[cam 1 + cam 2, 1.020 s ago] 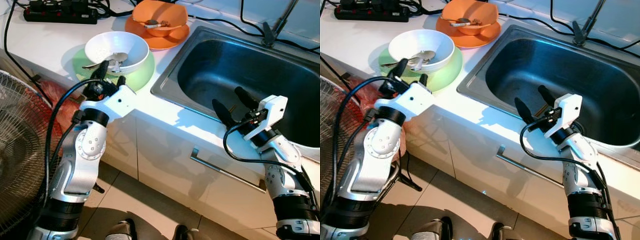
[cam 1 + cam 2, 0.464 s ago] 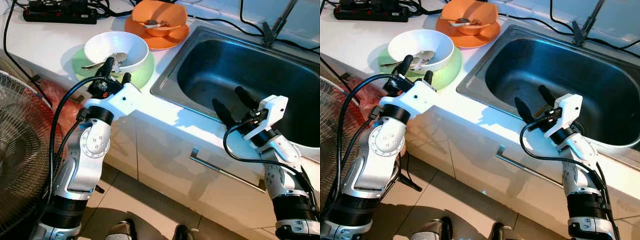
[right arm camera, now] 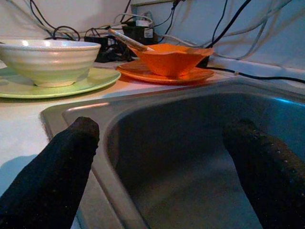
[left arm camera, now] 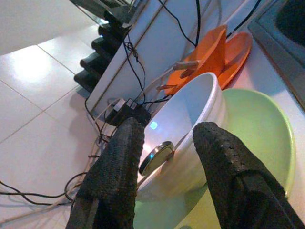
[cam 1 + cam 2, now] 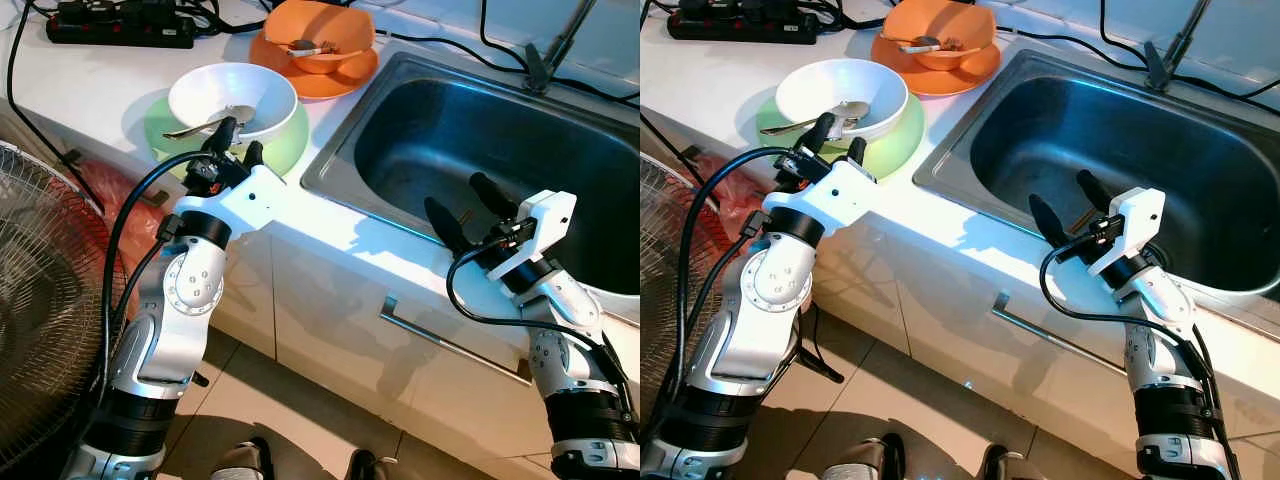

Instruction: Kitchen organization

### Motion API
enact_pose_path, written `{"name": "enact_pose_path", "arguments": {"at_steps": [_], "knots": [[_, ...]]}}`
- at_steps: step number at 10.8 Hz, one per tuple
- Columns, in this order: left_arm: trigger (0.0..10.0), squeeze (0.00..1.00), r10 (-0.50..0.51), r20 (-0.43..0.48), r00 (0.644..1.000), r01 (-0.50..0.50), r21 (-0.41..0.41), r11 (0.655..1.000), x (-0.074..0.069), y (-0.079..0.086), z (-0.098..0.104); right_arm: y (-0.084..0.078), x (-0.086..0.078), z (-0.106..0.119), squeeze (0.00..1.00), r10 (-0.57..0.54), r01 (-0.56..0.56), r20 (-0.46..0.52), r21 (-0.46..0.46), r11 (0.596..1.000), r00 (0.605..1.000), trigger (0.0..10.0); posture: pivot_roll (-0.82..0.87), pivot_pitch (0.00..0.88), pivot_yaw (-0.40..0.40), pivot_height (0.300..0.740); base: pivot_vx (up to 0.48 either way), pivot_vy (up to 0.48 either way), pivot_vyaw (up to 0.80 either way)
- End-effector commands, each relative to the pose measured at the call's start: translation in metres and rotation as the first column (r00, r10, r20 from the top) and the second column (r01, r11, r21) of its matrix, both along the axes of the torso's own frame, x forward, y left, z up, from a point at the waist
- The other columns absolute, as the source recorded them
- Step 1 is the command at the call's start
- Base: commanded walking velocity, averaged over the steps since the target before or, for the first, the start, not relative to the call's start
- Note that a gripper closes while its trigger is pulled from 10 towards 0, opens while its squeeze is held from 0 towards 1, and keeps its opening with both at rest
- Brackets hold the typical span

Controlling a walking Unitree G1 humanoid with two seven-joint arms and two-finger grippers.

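The left end effector (image 5: 237, 141) reaches over the tabletop (image 5: 90, 80) edge, its two black fingers apart and aimed at the near side of the white bowl (image 5: 232, 102), which sits on a green plate (image 5: 285, 145) with a spoon (image 5: 205, 122) lying inside. Behind them, an orange bowl (image 5: 320, 35) rests on an orange plate (image 5: 318, 78), and a black power strip (image 5: 120, 30) lies along the back. The right end effector (image 5: 465, 208) hovers at the front rim of the steel sink (image 5: 500, 160), fingers spread and empty.

In the left wrist view, the fingers (image 4: 119, 167) frame the white bowl's wall, close but not yet touching, with the spoon's end between them.

In the right wrist view, the spread fingers (image 3: 62, 162) look across the sink basin toward both stacks of dishes.

The step in hand appears to be the approach to the white bowl, likely for transfer to the sink. The next move, with one finger inside the rim and one outside, is a firm close clear of the spoon.
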State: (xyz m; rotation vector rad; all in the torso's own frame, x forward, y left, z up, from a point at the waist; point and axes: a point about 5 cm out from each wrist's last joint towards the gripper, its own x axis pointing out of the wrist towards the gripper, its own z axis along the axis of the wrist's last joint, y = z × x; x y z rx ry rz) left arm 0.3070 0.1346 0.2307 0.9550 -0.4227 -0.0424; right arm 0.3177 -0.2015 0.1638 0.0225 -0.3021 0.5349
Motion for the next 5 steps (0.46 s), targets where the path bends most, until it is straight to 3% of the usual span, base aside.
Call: {"name": "enact_pose_path", "arguments": {"at_steps": [1, 5], "knots": [[0.0, 0.0, -0.013, 0.0, 1.0, 0.013, 0.003, 1.0, 0.0001, -0.0041, 0.0005, 0.006, -0.0041, -0.0215, 0.0, 0.02, -0.019, -0.09, 0.003, 1.0, 0.996, 10.0, 0.12, 0.176, -0.046, 0.74, 0.0, 0.0, 0.0], [0.0, 0.0, -0.009, 0.009, 1.0, 0.009, 0.0, 1.0, 0.0008, -0.0043, 0.003, 0.0054, -0.0035, -0.0211, 0.0, 0.019, -0.019, -0.09, 0.001, 1.0, 0.996, 10.0, 0.12, 0.175, -0.05, 0.74, 0.0, 0.0, 0.0]]}}
